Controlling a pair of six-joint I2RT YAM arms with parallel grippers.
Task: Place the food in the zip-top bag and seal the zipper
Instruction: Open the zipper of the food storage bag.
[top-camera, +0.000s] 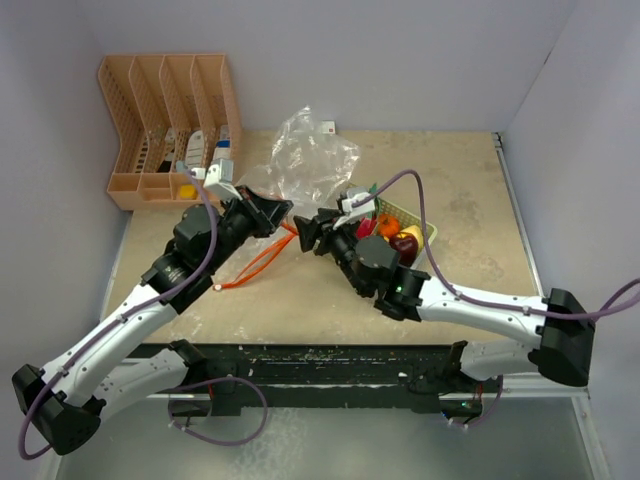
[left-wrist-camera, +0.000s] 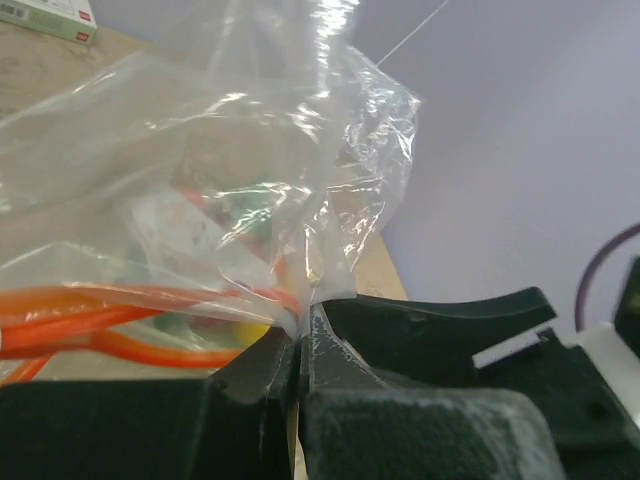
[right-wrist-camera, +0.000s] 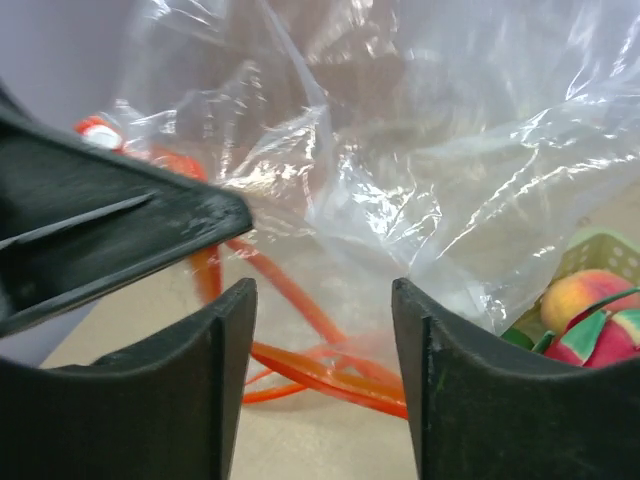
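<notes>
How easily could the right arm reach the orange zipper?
Probably easily, yes. The right fingers are open, and the zipper lies just ahead of the gap between them with nothing in between. The left fingers, pinching the bag, sit close on one side, so there is little spare room.

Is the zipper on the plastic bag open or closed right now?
Open. The two orange strips of the zipper spread apart in a loop; the left end effector pinches the bag beside them.

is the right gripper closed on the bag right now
No, the right wrist view shows the right gripper open, fingers wide apart, with the zip-top bag ahead of them unpinched.
</notes>
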